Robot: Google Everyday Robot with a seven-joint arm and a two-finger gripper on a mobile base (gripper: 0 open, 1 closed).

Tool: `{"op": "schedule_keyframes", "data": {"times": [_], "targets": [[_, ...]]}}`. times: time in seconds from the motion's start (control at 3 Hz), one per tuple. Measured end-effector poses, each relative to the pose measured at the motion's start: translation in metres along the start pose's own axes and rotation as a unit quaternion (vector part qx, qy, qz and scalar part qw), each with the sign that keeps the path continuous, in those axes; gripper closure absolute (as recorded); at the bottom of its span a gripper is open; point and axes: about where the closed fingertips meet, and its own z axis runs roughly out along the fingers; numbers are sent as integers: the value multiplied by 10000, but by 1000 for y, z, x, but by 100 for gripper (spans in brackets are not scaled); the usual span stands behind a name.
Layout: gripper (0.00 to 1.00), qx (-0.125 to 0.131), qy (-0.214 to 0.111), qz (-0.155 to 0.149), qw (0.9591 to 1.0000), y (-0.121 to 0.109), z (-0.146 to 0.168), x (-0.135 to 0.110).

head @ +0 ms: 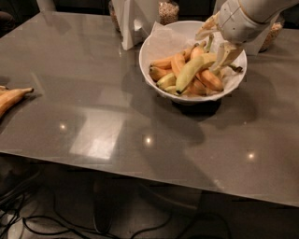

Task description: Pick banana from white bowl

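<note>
Arm [252,14]: in from the far right corner, pale casing, angled down and leftward over the right side of the bowl [143,58].
Gripper [223,57]: low over the bowl's right half, pointing down toward the near left, tip right at the far end of the banana [190,72].
Jaws: against the banana's upper end; part open, not yet closed on it.
Banana: in the bowl, on top of the pile, longest of the lot; pale greenish yellow, gently curved; lying diagonally, dark blossom end near and left, other end far and right at the gripper.
Short bananas [174,63]: orange-yellow, under and beside the banana; one just right of it, below the gripper.
Paper [164,39]: crumpled, white, lining the bowl, showing at the far left inside.
Bowl: round, deep, glossy white; on the desk [93,88], right of centre, toward the far edge.
Lone banana [11,98]: deep yellow, dark tip, at the desk's left edge, well apart from the bowl.
Jar [168,9]: just beyond the bowl, beside a white object [131,23].
Desk: grey, glossy, small light spots reflected along the near part.
</note>
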Motion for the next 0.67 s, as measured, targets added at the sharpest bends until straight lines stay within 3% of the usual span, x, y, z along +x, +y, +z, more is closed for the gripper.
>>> {"op": "schedule_keyframes", "data": {"times": [0.67], "targets": [[40,-97,-209,-50,9997,-1,20,-1]]}}
